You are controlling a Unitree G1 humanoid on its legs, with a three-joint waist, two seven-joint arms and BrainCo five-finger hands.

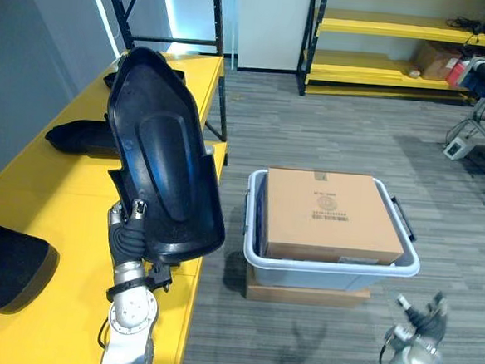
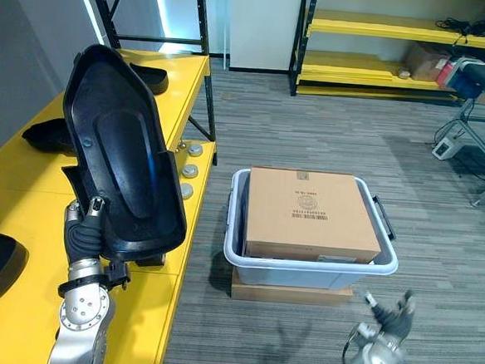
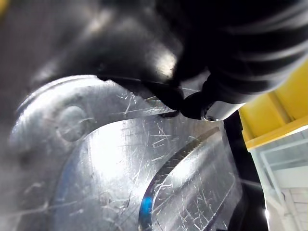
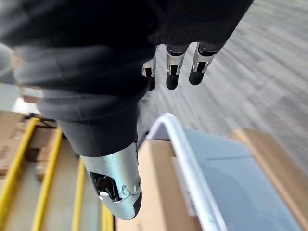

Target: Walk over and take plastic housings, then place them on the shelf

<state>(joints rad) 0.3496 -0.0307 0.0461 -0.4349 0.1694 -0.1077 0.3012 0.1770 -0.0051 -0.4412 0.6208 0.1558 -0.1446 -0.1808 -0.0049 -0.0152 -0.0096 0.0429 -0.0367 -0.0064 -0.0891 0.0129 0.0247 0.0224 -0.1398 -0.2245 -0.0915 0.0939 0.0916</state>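
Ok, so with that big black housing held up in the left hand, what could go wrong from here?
The left hand grips the black housing only at its lower end, so the tall piece could pivot or slip in the fingers. It hangs partly past the edge of the yellow shelf, so a drop might land on the floor by the grey bin. Lowering it could also knock the small round parts near that edge or the other housing lying further back.
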